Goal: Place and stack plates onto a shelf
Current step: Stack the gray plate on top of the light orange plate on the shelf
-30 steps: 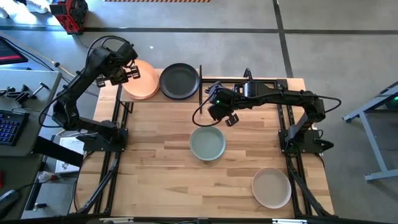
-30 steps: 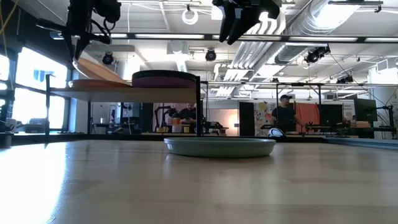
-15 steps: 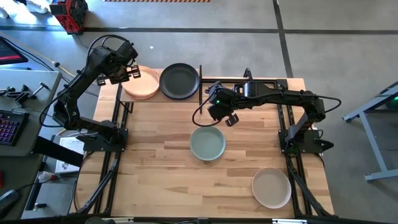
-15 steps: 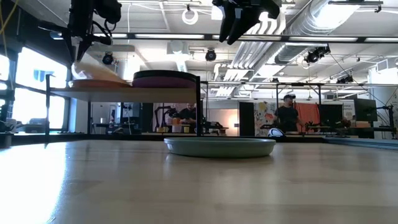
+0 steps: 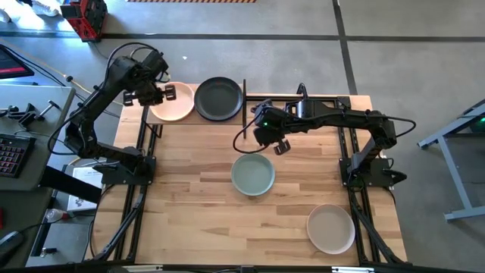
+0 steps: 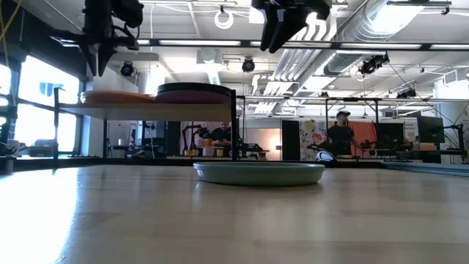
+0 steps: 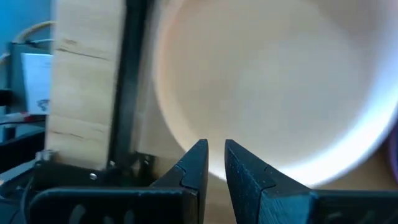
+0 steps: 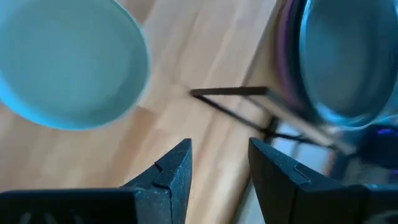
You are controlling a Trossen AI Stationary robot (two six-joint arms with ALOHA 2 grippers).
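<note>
A peach plate (image 5: 173,104) lies flat on an orange plate on the left half of the shelf (image 6: 146,110), at the table's far left. Beside it on the shelf, a dark plate (image 5: 218,98) tops a stack with a purple rim (image 6: 194,93). My left gripper (image 7: 216,149) hangs just above the peach plate's left rim, fingers slightly apart and nothing between them. A sage green plate (image 5: 252,174) rests on the tabletop at the middle. My right gripper (image 5: 276,144) hovers open above its far side, high over the table.
A beige plate (image 5: 330,228) sits on the tabletop near the front right corner. A thin black shelf post (image 6: 234,125) stands between the shelf and the right gripper. Bare wood lies across the table's near left.
The peach plate, held tilted by its left rim a second ago, has dropped flat onto the orange plate on the shelf. My left gripper has opened, let the plate go, and rolled a little about its own axis while staying above the rim. The right arm kept still.
</note>
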